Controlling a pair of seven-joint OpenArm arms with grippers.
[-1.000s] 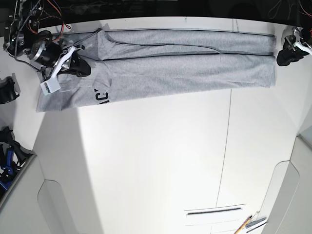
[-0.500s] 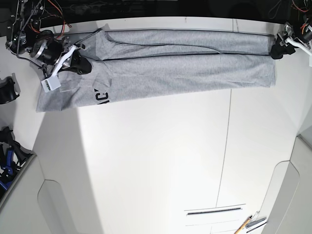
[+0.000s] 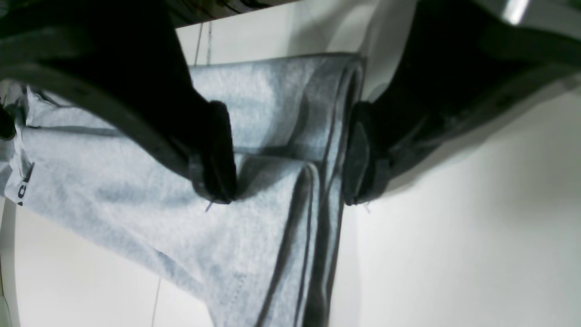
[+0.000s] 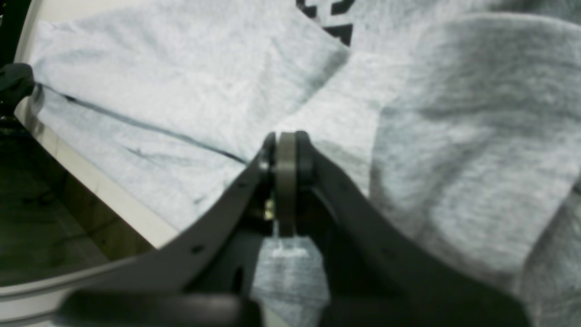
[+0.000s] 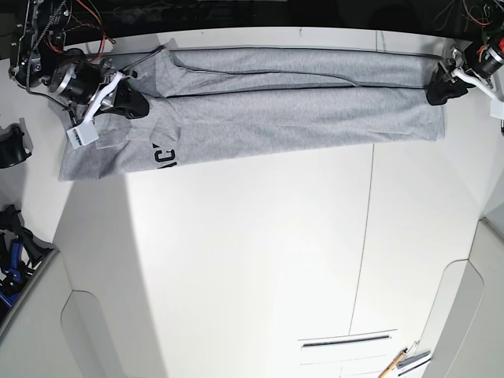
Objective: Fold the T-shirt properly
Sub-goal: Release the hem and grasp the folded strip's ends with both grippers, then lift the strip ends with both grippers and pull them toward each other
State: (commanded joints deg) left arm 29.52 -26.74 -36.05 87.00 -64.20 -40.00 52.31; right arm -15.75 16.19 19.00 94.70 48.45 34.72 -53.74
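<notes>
One T-shirt (image 5: 299,110) lies along the bench's (image 5: 252,260) far edge, open bench in front. The left gripper (image 3: 290,159) straddles its end hem, jaws apart; the right gripper (image 4: 286,154) is clamped together on the cloth.

A white worktop (image 5: 260,260) is filling nearly the whole base view, unevenly lit. A thin seam (image 5: 364,236) is running across it from the far edge toward the near edge, right of centre. A soft shadow is lying over the left part. Beyond the far edge a dark strip (image 5: 260,12) is showing. Paler rounded panels (image 5: 465,315) are sitting at the near corners. Near the near edge a slim dark slot (image 5: 345,340) is showing, with an orange pencil-like item (image 5: 391,366) just beside it.
</notes>
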